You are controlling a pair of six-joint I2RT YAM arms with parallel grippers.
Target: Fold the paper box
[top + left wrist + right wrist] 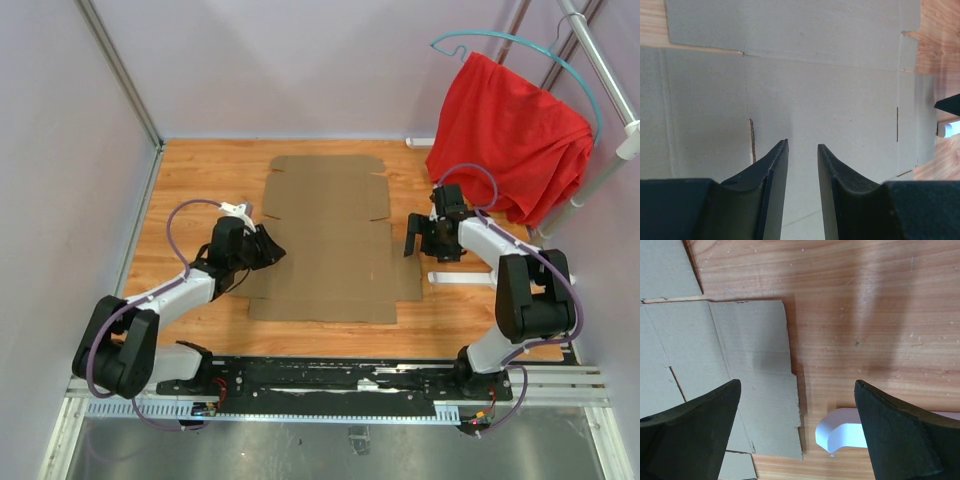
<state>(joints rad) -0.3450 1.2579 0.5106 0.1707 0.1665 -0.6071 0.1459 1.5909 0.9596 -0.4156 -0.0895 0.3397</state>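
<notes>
Paper box [335,240], an unfolded brown cardboard sheet, lies flat on the wooden tabletop [200,170] between the two hands. The left hand [802,145] sits low over the sheet's left side, fingers narrowly parted with nothing between them and cardboard spreading ahead of and beneath the tips. The right hand [796,385] stands wide open and empty at the sheet's right edge, one finger above a side flap and the other above bare wood, with what looks like a white plastic piece [840,430] between them. A red cloth [510,135] hangs beyond the right hand.
</notes>
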